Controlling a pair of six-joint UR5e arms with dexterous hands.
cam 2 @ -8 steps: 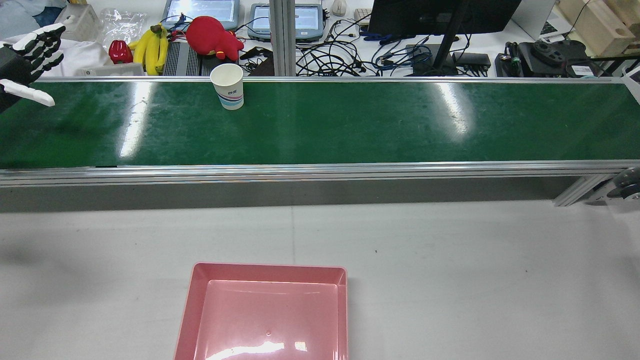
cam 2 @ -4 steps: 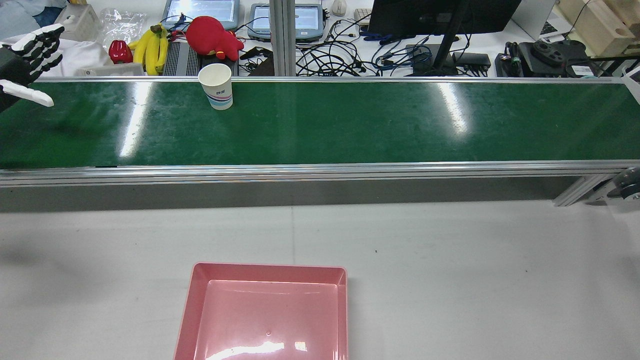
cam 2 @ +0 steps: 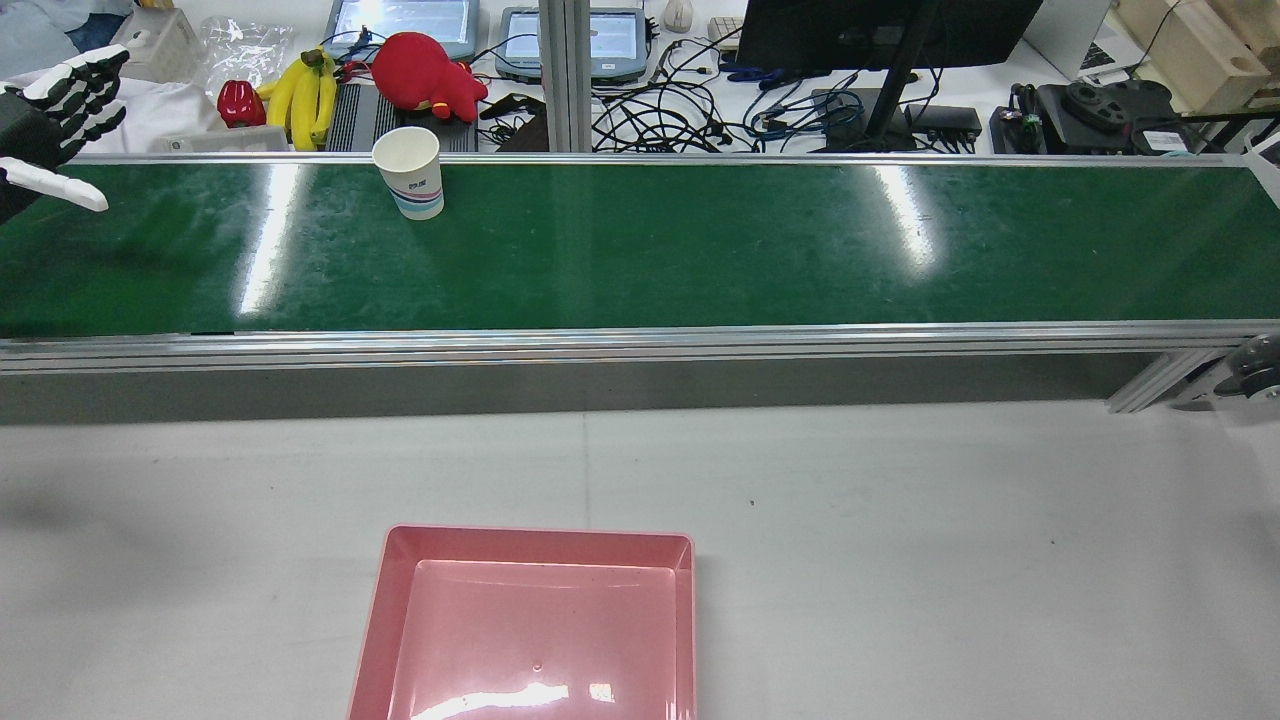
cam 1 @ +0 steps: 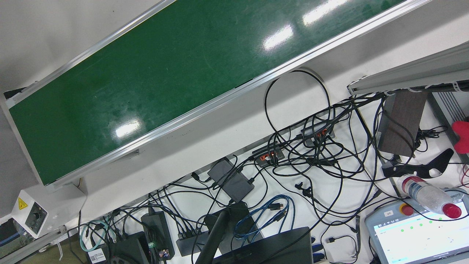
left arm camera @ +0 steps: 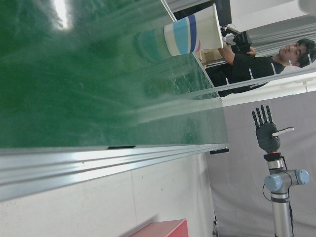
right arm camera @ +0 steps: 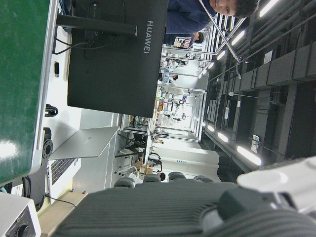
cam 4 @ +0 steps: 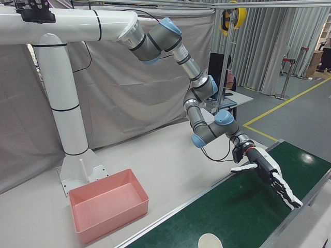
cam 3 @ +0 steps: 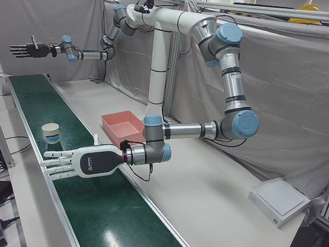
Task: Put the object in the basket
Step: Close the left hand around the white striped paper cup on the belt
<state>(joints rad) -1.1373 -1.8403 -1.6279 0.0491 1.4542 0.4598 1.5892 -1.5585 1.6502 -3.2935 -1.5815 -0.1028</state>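
Green conveyor belt (cam 2: 700,250) is being crossed by nothing but one paper cup (cam 2: 409,185), which is standing upright close to the belt's far edge in the rear view, toward the left end. Long open belt is lying free to the cup's right.

Left robot hand (cam 3: 77,162) is being held flat and low over the belt, released, fingers spread and pointing across toward the far rail, nothing in it. In the left-front view the cup is sitting near it, further along the belt, not touching.

Right robot hand (cam 3: 30,50) is being held high above the belt's other end, also released, fingers apart and empty, well apart from the cup.

Pink basket (cam 2: 540,540) is resting on the grey bench (cam 2: 900,560), at that view's bottom edge, well apart from the cup; the aluminium rail (cam 2: 640,340) is running between them. Bare bench is lying open on both sides of the basket.

Bananas (cam 2: 305,95), a red plush toy (cam 2: 425,72) and cables (cam 2: 680,120) are crowding the space just behind the far rail.
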